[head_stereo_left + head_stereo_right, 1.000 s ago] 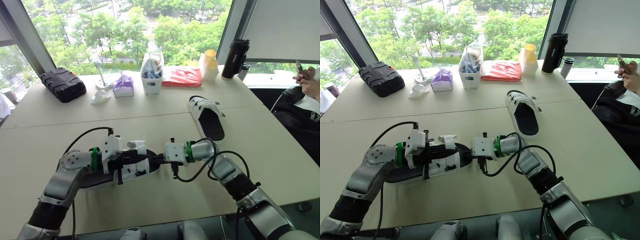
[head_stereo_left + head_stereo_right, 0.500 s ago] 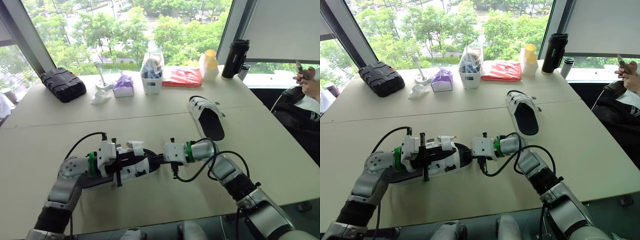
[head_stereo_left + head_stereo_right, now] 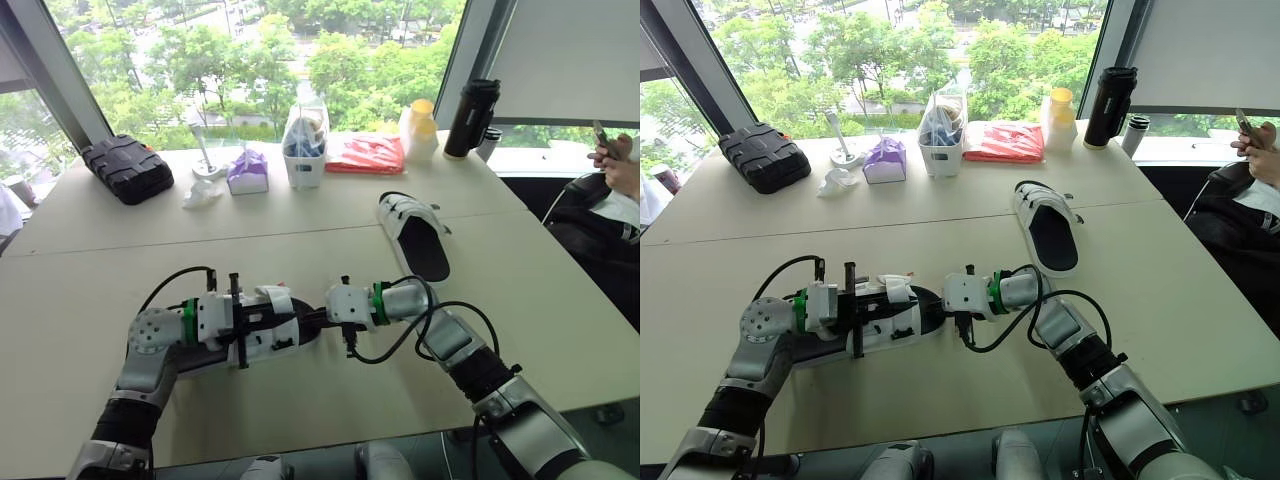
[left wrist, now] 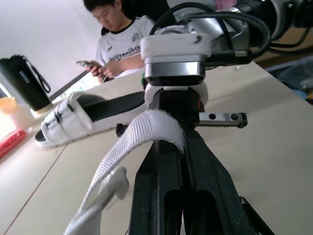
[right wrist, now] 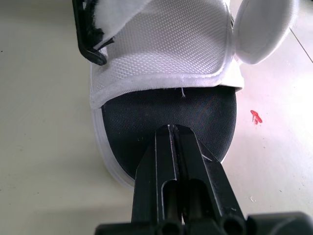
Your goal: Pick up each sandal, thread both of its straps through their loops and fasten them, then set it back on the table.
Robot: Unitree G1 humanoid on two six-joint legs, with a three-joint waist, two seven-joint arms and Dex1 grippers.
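Head view: working near sandal (image 3: 277, 341) mid-table, between left gripper (image 3: 256, 318) and right gripper (image 3: 312, 318); left arm about as high as a second ago.
Left wrist: pinching white strap (image 4: 142, 129), bowed in a loose arc, probably threading.
Right wrist: pressing closed-together fingertips onto black footbed, pinning it.

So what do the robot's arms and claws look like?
The left arm and right arm are silver-grey with green wrist rings, white boxy wrists and looping black cables. The left claw and right claw each have two slim black fingers.
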